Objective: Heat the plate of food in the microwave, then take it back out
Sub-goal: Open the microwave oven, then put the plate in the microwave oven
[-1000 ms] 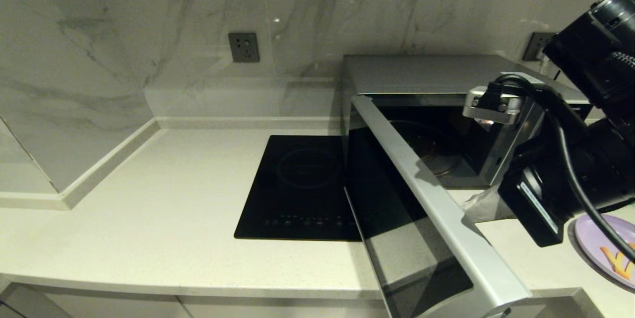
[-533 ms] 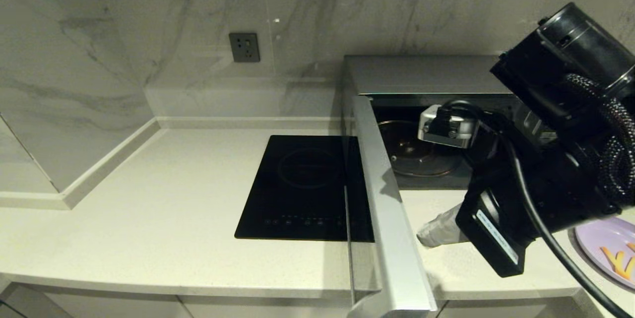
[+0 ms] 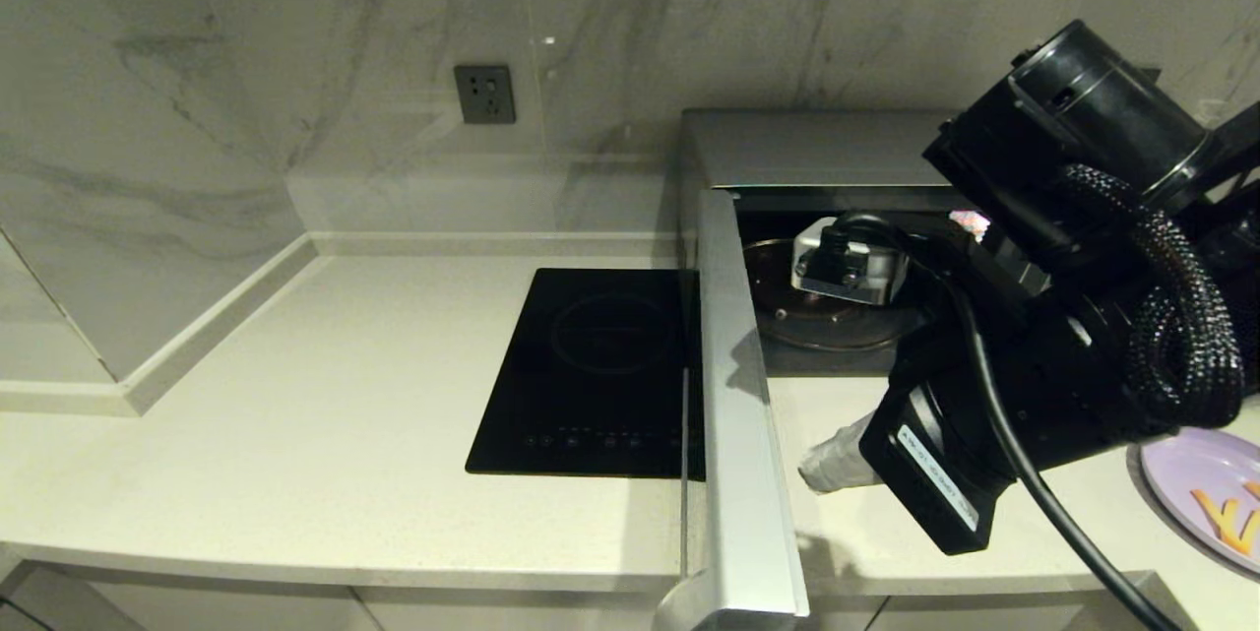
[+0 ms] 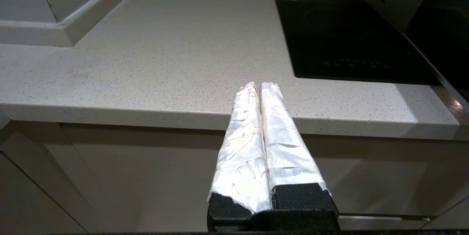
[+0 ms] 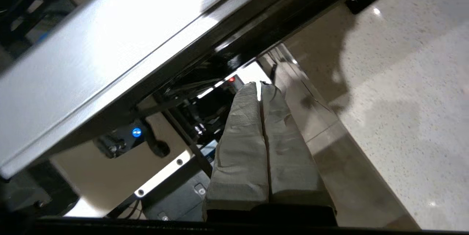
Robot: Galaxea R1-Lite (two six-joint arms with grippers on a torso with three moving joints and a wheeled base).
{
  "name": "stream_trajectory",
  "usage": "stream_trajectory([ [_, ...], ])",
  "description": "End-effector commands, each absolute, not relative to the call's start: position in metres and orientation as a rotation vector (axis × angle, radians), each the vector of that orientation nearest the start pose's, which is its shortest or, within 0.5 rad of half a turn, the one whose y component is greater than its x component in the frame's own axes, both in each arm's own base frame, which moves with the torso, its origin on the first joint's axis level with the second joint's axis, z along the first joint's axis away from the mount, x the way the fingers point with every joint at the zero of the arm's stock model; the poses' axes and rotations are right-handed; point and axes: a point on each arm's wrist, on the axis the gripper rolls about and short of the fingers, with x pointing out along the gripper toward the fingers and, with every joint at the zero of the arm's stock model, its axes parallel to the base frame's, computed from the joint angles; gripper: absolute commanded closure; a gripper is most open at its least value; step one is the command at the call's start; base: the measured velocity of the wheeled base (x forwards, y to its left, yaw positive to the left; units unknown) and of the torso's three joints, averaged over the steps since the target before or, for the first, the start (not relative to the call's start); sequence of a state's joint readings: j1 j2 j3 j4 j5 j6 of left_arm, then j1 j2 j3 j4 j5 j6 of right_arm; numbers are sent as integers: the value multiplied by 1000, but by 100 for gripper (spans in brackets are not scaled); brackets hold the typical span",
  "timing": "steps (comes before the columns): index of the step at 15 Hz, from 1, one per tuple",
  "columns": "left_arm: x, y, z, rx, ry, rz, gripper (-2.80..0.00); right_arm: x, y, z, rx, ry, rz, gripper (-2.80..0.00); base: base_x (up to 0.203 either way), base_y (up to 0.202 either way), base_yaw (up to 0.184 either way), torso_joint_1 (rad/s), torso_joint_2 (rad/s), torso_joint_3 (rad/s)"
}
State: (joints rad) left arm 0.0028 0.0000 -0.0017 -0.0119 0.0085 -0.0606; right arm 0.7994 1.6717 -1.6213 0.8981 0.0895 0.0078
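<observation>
Blocking your look into the microwave (image 3: pixel 817 144), the right gripper (image 3: pixel 813 466) is closed, empty; plate of food (image 3: pixel 1206 493) cropped beside it.

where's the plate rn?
The plate sits on the counter at the far right edge of the head view, partly cut off, in front of the open microwave and beside the right arm.

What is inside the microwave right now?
The microwave stands open; inside only the round turntable shows, with no dish on it. The right arm covers the cavity's right part. The plate sits on the counter, outside.
</observation>
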Motion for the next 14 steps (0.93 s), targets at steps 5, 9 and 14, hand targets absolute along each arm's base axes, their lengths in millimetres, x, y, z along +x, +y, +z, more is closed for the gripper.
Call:
stream_trajectory([
  [5, -23, 0, 77, -61, -14, 12, 0, 186, 192, 281, -300, 933, 708, 0, 0, 0, 0, 0, 0, 0],
  [9, -23, 0, 77, -61, -14, 12, 0, 187, 191, 282, -233, 943, 630, 0, 0, 0, 0, 0, 0, 0],
  [14, -23, 0, 77, -61, -14, 12, 0, 220, 167, 275, 112, 861, -107, 0, 0, 0, 0, 0, 0, 0],
])
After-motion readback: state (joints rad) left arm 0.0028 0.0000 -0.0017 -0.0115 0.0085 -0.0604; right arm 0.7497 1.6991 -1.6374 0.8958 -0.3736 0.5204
